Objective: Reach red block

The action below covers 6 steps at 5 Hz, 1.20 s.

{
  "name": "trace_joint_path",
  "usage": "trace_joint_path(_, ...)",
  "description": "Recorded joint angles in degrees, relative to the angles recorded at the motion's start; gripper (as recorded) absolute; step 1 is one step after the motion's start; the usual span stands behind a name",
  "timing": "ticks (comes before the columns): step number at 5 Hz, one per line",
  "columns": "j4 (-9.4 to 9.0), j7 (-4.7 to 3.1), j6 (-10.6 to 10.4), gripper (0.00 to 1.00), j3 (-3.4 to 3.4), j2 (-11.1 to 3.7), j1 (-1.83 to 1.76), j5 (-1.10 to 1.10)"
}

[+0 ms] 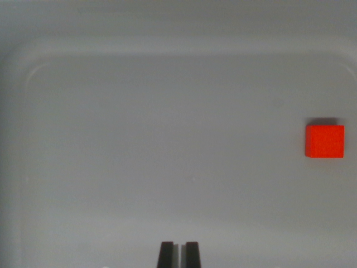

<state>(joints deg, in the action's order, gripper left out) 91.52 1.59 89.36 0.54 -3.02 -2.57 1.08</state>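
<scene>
The small, square, bright red block lies flat on the pale grey worktop, well apart from the black hand, toward the wrist view's right, whose fingers stand nearly together, holding nothing.

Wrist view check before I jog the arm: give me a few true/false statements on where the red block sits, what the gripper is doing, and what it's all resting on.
1. The red block lies near the wrist view's right edge. True.
2. The gripper is shut on the block. False: the fingertips show at the bottom centre, nearly together with only a thin gap and nothing between them, well apart from the block.
3. The block rests on a pale grey tray with rounded corners. True.
4. A second, blue block lies beside the red one. False: the red block is the only object on the tray.
5. The block sits directly ahead of the fingertips. False: it is off to the wrist view's right of them.
</scene>
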Motion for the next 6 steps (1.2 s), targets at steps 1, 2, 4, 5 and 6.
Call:
trace_joint_path(1, -0.38, -0.18, -0.84, 0.0, 0.14, -0.44, 0.23, 0.02)
trace_joint_path(2, -0.38, -0.18, -0.84, 0.0, 0.14, -0.44, 0.23, 0.02)
trace_joint_path(4, -0.92, -0.43, -2.01, 0.0, 0.33, -1.06, 0.55, 0.04)
trace_joint_path(5, -1.59, -0.74, -3.47, 0.0, 0.57, -1.83, 0.94, 0.08)
trace_joint_path(6, -1.59, -0.74, -3.47, 0.0, 0.57, -1.83, 0.94, 0.08)
